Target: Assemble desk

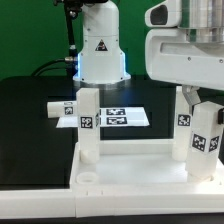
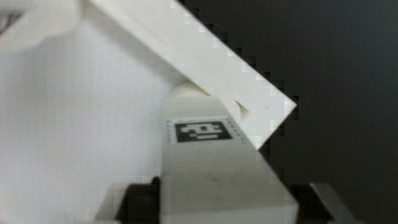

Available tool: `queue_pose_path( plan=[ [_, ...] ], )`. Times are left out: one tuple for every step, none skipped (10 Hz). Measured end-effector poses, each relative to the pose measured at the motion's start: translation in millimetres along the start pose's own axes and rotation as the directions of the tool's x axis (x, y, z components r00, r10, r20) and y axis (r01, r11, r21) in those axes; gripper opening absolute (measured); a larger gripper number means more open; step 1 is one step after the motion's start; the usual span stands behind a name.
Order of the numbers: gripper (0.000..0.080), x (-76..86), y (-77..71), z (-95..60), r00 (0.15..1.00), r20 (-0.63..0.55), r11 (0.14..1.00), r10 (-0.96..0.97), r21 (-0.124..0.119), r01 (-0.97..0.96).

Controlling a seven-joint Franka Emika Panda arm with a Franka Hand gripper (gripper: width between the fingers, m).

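Observation:
The white desk top lies flat at the front of the black table, rim up. One tagged white leg stands upright at its corner on the exterior view's left. My gripper is over the corner on the exterior view's right, shut on another tagged leg that stands upright there. In the wrist view the dark fingers press both sides of this leg, whose far end sits at the top's corner. A third leg lies on the table behind the top. The fourth leg stands upright at the top's back right corner in the exterior view.
The marker board lies flat on the table behind the desk top. The robot's base stands at the back, with cables beside it. A round hole shows in the top's near corner on the exterior view's left.

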State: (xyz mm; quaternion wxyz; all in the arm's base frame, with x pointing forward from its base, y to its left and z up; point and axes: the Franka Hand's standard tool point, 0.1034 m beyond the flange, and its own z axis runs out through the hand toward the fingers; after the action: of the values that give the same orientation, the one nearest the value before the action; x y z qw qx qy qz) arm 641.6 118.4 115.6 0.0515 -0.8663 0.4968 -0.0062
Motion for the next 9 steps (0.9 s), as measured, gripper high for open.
queue_pose_path(
  plan=[
    [0.0298,-1.2,-0.2,0.2,0.999,0.001,0.999,0.037,-0.001,-0.037],
    [0.0298,-1.5,-0.4,0.2,0.997,0.002,0.997,0.076,0.0,-0.076],
    [0.0298,-2.1,-0.8,0.5,0.983,0.015,0.983,0.185,0.008,-0.186],
    [0.0298,0.8,0.6,0.8,0.924,0.046,0.922,0.381,0.054,-0.383],
    [0.0298,-0.3,4.6,0.9,0.896,0.057,0.893,0.441,0.076,-0.444],
    [0.0298,-1.9,4.0,1.0,0.911,0.056,0.909,0.408,0.072,-0.411],
    [0.0376,-4.0,5.0,1.9,0.934,0.053,0.932,0.353,0.063,-0.356],
    [0.0511,-8.4,4.7,1.2,0.966,0.056,0.967,0.251,0.04,-0.253],
    [0.0511,-5.1,2.9,0.7,0.999,0.041,0.998,0.024,0.05,-0.026]
  ],
)
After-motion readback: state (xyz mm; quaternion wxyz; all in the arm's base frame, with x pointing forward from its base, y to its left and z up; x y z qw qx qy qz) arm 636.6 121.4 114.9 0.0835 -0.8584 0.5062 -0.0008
